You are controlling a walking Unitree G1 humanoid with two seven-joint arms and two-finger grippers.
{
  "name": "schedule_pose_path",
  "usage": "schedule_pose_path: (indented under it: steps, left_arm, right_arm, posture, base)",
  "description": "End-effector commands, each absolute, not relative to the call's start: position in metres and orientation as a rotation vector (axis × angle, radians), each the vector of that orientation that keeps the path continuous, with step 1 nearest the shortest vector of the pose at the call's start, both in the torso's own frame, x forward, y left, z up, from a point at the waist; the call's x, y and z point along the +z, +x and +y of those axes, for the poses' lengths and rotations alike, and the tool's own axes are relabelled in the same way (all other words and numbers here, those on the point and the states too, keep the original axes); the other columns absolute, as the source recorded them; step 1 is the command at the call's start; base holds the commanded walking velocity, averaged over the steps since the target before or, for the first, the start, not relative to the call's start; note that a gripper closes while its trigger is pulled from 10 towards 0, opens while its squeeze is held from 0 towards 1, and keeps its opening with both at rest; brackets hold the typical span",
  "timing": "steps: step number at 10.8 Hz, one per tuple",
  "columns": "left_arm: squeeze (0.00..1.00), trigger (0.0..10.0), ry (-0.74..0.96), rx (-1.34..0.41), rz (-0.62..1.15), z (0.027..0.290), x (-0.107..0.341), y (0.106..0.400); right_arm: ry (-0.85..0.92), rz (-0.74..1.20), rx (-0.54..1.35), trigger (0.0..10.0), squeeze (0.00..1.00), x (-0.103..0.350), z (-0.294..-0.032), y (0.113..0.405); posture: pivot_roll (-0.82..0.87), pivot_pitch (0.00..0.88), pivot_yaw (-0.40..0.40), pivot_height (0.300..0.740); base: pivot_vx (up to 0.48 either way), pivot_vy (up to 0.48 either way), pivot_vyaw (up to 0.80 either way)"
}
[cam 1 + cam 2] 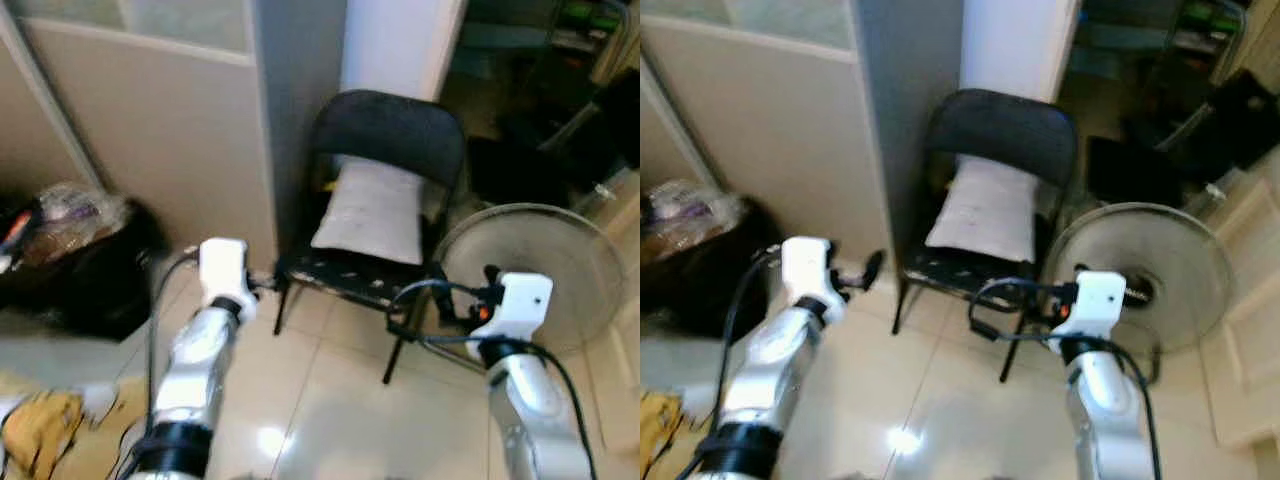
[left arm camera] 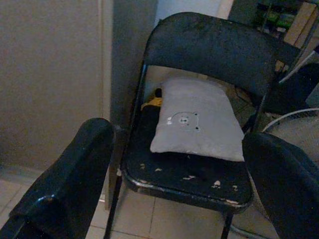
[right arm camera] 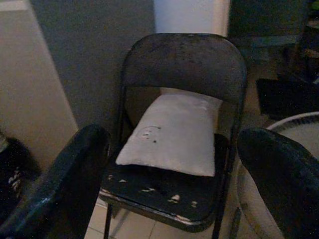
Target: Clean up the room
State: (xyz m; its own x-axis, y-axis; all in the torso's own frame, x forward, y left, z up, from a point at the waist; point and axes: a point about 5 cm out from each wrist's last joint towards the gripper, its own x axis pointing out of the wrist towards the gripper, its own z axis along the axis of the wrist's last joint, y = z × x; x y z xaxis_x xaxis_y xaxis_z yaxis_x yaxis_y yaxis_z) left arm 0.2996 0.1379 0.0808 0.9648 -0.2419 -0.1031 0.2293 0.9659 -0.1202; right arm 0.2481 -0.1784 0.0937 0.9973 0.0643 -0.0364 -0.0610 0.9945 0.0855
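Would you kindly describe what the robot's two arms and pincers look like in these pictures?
Both arms are silver tubes with black joint bands, each ending in a white boxy wrist block. Loose black cables loop along them. The left pincer and right pincer each have two long, rounded, glossy black fingers.

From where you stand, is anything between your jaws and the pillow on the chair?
Nothing visible. Both wrist views look straight between open jaws at the grey pillow leaning on the black chair. The fan stands off to the right.

cluttered home corner: folding chair (image 1: pixel 385 200), fan (image 1: pixel 545 265)
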Motion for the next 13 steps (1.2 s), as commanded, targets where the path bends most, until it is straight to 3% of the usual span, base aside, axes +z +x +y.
schedule_pose_path:
  steps: [1,4,6,10,13]
  left_arm:
    - [0.00,10.0,-0.111,-0.233,0.147,0.142,0.075,0.298]
    - [0.00,10.0,-0.111,-0.212,0.169,0.146,0.071,0.298]
    - [0.00,10.0,-0.138,-0.107,0.187,0.155,0.066,0.296]
    - [0.00,10.0,-0.083,-0.110,0.205,0.160,0.060,0.289]
    - [0.00,10.0,-0.086,-0.085,0.210,0.163,0.059,0.288]
  right_arm:
    - [0.094,0.061,0.063,10.0,0.00,0.090,-0.178,0.250]
    - [0.130,0.082,0.032,10.0,0.00,0.081,-0.188,0.247]
    - [0.137,0.095,0.004,10.0,0.00,0.074,-0.195,0.242]
    - [0.152,0.101,0.041,10.0,0.00,0.070,-0.187,0.247]
    - [0.157,0.120,0.092,10.0,0.00,0.066,-0.175,0.248]
  posture:
    - [-0.11,0.000,0.015,0.740]
    - [-0.11,0.000,0.024,0.740]
    - [-0.12,0.000,0.046,0.740]
    - [-0.10,0.000,0.059,0.740]
    - [-0.09,0.000,0.039,0.740]
  base:
    - [-0.281,0.390,0.50]
    - [0.000,0.000,0.27]
    - [0.000,0.000,0.00]
    - [0.000,0.000,0.00]
    - [0.000,0.475,0.00]
